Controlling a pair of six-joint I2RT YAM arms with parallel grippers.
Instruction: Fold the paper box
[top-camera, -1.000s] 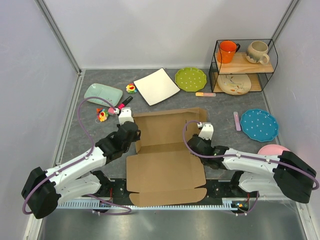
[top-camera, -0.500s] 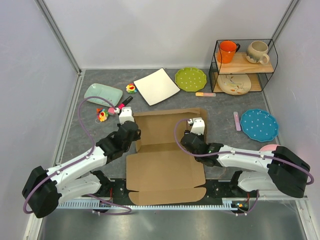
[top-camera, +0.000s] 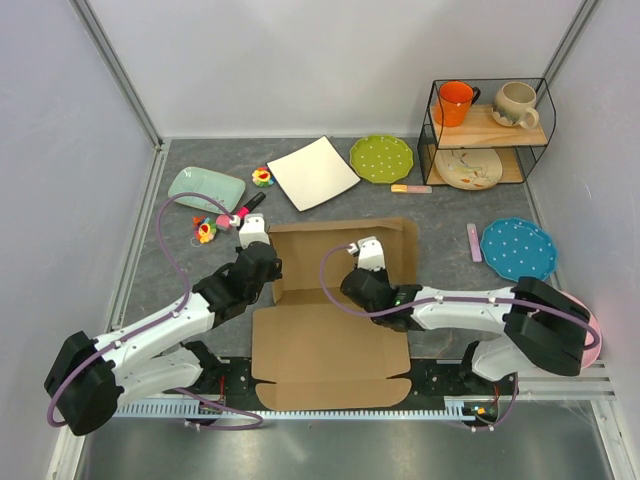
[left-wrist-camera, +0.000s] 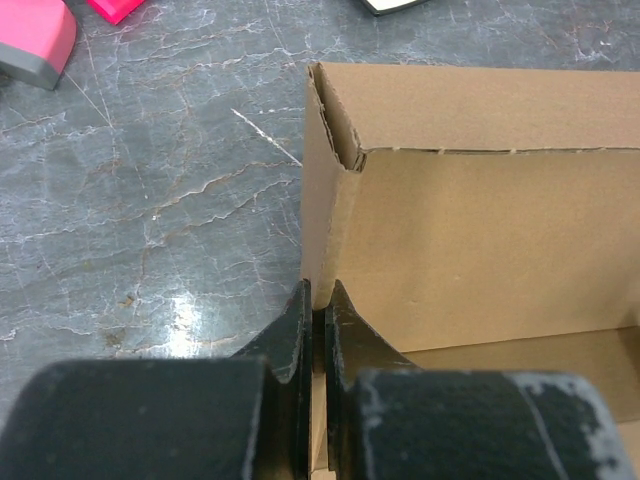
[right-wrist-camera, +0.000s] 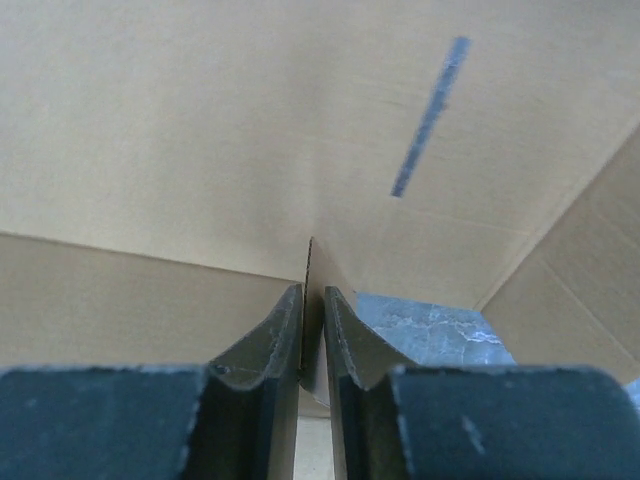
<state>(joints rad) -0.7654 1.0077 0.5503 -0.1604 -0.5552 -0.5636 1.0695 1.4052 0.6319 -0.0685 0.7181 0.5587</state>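
- Top view: plain brown corrugated-cardboard paper box (top-camera: 330, 345) sits mid-way across the grey marbled table (top-camera: 440, 215), just ahead of the arm bases. Its rear half has walls stood up, and the front panel lies flat toward the near edge.
- Left gripper (top-camera: 270, 283) is at the box's left wall. Right gripper (top-camera: 372, 268) is inside the rear half, right of centre.
- Behind the box and apart from it: white square plate (top-camera: 313, 172) and round green dotted plate (top-camera: 381, 158). Round blue dotted plate (top-camera: 517, 249) is off to the right.
- Left wrist view: left gripper (left-wrist-camera: 317, 300) is closed to a sliver, with the near end of the box's upright left wall (left-wrist-camera: 480, 230) pinched between the fingers. The wall's far top corner looks torn or creased; hard to say which. Pink-and-grey object (left-wrist-camera: 35, 35) lies on the table, top left.
- Right wrist view: right gripper (right-wrist-camera: 311, 300) is nearly closed, clamping a thin cardboard edge of the box (right-wrist-camera: 200, 130). Cardboard fills most of the frame. Dark narrow slot (right-wrist-camera: 430, 115) in the panel ahead, small patch of table low right.
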